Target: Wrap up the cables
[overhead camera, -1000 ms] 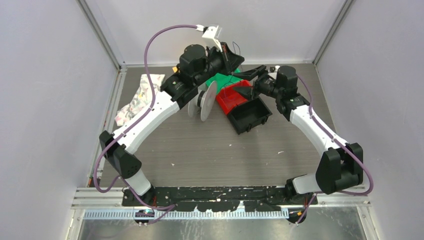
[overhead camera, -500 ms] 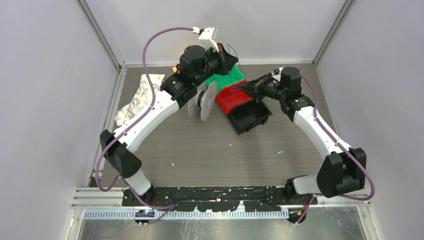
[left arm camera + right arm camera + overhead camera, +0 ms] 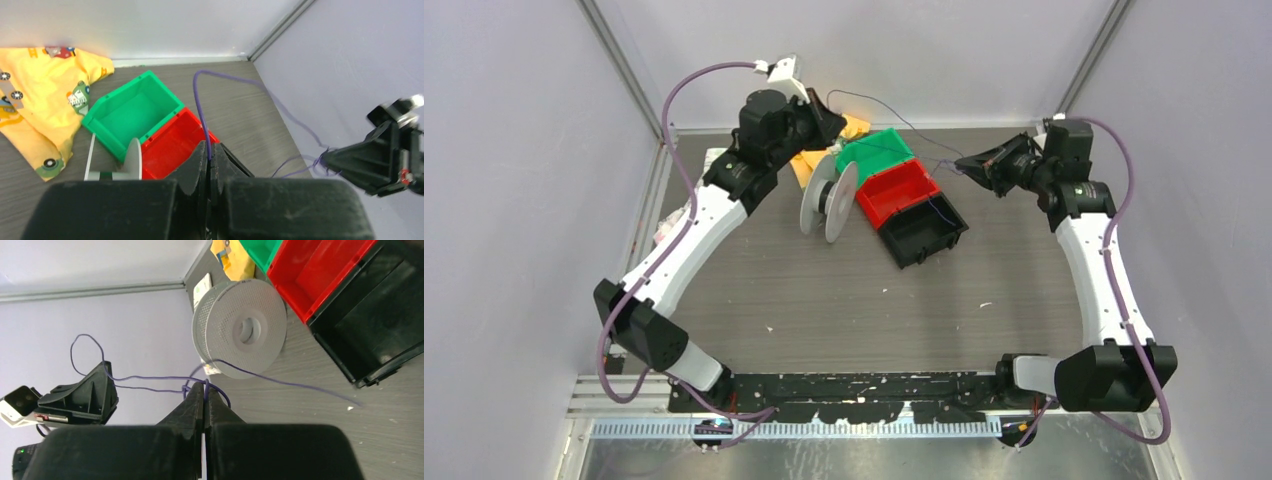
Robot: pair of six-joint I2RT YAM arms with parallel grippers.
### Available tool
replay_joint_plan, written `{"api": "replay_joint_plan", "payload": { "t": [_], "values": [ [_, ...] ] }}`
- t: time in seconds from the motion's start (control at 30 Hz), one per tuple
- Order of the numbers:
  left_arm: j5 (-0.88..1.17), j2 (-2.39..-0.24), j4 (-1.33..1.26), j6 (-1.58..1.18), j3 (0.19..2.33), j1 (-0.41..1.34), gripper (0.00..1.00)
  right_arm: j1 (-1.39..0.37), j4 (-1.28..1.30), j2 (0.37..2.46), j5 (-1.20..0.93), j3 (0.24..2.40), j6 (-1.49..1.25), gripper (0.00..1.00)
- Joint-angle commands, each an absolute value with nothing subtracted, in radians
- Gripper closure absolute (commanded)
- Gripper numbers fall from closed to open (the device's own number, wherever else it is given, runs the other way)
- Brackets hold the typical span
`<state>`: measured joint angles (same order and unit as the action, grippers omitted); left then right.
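Observation:
The cable (image 3: pixel 904 120) is a thin purple wire strung in the air between my two grippers. My left gripper (image 3: pixel 832 118) is raised at the back left, above the green bin, and is shut on the cable (image 3: pixel 201 105), which rises from between its fingertips. My right gripper (image 3: pixel 964 163) is at the back right and is shut on a small tangle of the cable (image 3: pixel 150 376). From that tangle a loose end hangs in the air, over the red and black bins in the top view. In the top view the grey spool (image 3: pixel 829 200) stands on edge left of the bins.
A green bin (image 3: pixel 879 155), a red bin (image 3: pixel 899 190) and a black bin (image 3: pixel 924 230) stand in a diagonal row behind the table's middle. A yellow printed cloth (image 3: pixel 40 95) lies at the back left, by the rear wall. Grey walls close in both sides.
The right gripper has shut on the cable and drawn back to the right. The left arm has swung left with its end, so the wire now spans the gap between them.

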<state>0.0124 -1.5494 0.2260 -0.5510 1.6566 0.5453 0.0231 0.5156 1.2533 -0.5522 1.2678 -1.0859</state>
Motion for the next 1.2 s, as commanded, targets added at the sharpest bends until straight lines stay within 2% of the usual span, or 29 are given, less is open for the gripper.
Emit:
{"api": "replay_joint_plan", "payload": {
  "t": [0.0, 0.27, 0.47, 0.63, 0.7, 0.73, 0.83, 0.87, 0.9, 1.03, 1.17],
  "values": [
    [0.026, -1.466, 0.214, -0.551, 1.6, 0.521, 1.0, 0.034, 0.665, 1.221, -0.444, 1.407, -0.915, 1.0],
    [0.011, -1.503, 0.234, -0.551, 1.584, 0.499, 1.0, 0.04, 0.738, 1.21, -0.362, 1.509, -0.826, 1.0],
    [0.097, -1.572, 0.236, -0.581, 1.612, 0.499, 1.0, 0.04, 0.759, 1.202, -0.336, 1.52, -0.792, 0.99],
    [0.041, -1.53, 0.221, -0.568, 1.575, 0.487, 0.99, 0.043, 0.871, 1.197, -0.154, 1.527, -0.665, 1.0],
    [0.073, -1.533, 0.275, -0.53, 1.641, 0.479, 0.99, 0.043, 0.89, 1.195, -0.06, 1.495, -0.619, 0.98],
    [0.1, -1.543, 0.31, -0.51, 1.687, 0.479, 0.99, 0.043, 0.898, 1.197, -0.018, 1.477, -0.597, 0.9],
    [0.224, -1.565, 0.376, -0.48, 1.809, 0.483, 0.99, 0.043, 0.909, 1.213, 0.093, 1.433, -0.569, 0.49],
    [0.283, -1.567, 0.38, -0.474, 1.836, 0.487, 0.99, 0.043, 0.914, 1.22, 0.105, 1.424, -0.57, 0.41],
    [0.31, -1.573, 0.39, -0.459, 1.865, 0.498, 0.99, 0.043, 0.916, 1.226, 0.103, 1.418, -0.574, 0.35],
    [0.31, -1.622, 0.52, -0.4, 2.018, 0.578, 1.0, 0.04, 0.874, 1.215, 0.032, 1.398, -0.594, 0.25],
    [0.367, -1.65, 0.493, -0.455, 2.043, 0.606, 1.0, -0.016, 0.752, 1.154, -0.082, 1.368, -0.579, 0.15]
  ]
}}
